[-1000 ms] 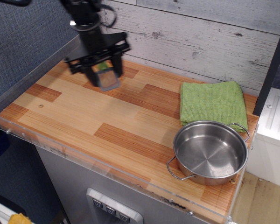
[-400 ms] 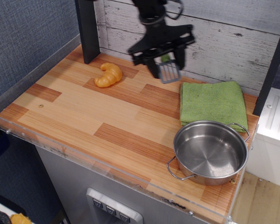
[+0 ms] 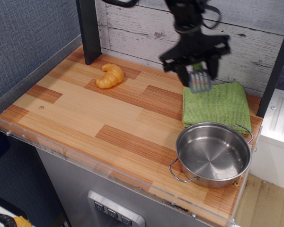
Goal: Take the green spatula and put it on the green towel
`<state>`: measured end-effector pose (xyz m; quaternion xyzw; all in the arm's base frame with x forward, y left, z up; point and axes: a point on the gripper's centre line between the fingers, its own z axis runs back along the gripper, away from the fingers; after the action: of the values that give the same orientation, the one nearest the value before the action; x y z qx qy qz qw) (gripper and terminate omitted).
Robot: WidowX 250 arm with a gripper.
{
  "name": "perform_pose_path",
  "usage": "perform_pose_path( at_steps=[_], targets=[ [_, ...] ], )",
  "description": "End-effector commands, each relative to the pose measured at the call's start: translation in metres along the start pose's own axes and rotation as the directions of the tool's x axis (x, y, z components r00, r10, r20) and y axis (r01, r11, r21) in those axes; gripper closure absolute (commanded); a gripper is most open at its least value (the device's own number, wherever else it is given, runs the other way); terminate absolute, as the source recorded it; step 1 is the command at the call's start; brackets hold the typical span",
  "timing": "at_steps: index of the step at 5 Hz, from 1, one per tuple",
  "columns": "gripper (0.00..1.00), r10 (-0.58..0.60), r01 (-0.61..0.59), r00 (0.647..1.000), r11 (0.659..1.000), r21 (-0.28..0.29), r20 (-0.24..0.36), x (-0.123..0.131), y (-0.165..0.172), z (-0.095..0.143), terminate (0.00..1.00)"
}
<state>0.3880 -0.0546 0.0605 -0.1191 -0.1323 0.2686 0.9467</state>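
Tool (image 3: pixel 197 71) w/ green spatula (image 3: pixel 199 80) in grip, above green towel (image 3: pixel 216 105) edge; no legible text.

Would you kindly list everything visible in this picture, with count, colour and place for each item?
spatula: one, green handle with grey slotted blade, held in the air over the far left part of the towel
towel: one, light green, folded, on the right side of the table by the back wall
pot: one, shiny steel with two handles, empty, at the front right, just in front of the towel
croissant: one, orange, at the back left of the table
table: one, striped wood with a clear plastic rim
posts: two, dark, upright at the back left and back right
gripper: one, black, closed on the spatula handle, blade hanging down
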Motion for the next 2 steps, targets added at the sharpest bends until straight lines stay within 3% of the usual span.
perform_pose_path(
  at_steps=[1,2],
  targets=[
    [1.00,-0.098,0.096,0.995,0.994,-0.041,-0.026,-0.0338,-0.0272,0.0047,0.00],
    [1.00,-0.122,0.120,0.991,0.992,-0.035,-0.048,-0.0410,-0.0281,-0.0037,0.00]
  ],
)
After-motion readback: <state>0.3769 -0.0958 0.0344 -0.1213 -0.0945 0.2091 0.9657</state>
